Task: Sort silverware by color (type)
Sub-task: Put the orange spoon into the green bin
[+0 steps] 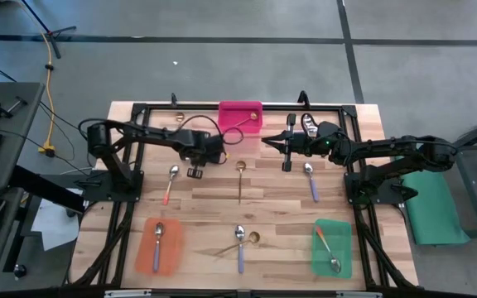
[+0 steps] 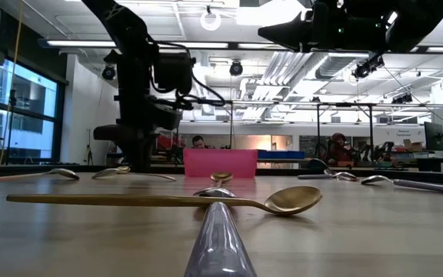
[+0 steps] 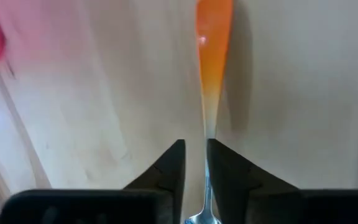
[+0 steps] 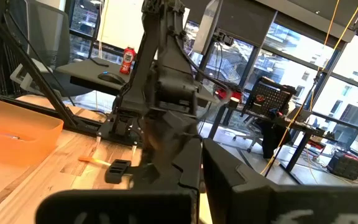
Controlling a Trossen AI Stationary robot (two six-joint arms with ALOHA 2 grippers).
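two grippers in view: only the left one is at work.
left gripper (image 3: pixel 194 163): over the table's middle-left, toward the far edge; its fingers (image 3: pixel 166 168) are nearly together, a narrow slot between them.
hold: the thin neck of the orange-handled spoon (image 3: pixel 214 43) sits in that slot; the wrist view does not show whether the pads press it or merely straddle it, so grip cannot be confirmed.
spoon axis: orange handle runs straight ahead of the fingers, bowl back beneath the wrist; the slot is lined up with the handle, so the jaws would close across the neck.
spoon place: in the high view the orange-handled spoon (image 1: pixel 171 183) lies under the left arm, bowl to the left, handle to the right.
nearer arm: left, by a wide margin.
right gripper (image 1: pixel 289 146): right of centre near the far edge, beside the pink tray (image 1: pixel 239 121); waiting, fingers close together with nothing seen between them.
destination, as judged: green tray at the near-right corner already holds a like spoon (image 1: pixel 158 240); it lies toward the near edge and to the right from the tool.
other silverware: gold spoon (image 1: pixel 240 177) at centre; purple-handled spoon (image 1: pixel 310 180) right of centre; gold spoon (image 1: pixel 240 242) and purple-handled spoon (image 1: pixel 239 245) at the near edge, touching; orange-handled spoon (image 1: pixel 328 250) in the green tray (image 1: pixel 320 261) at the near-right corner.
risk, as judged: thin neck may pivot if pinched off-centre.
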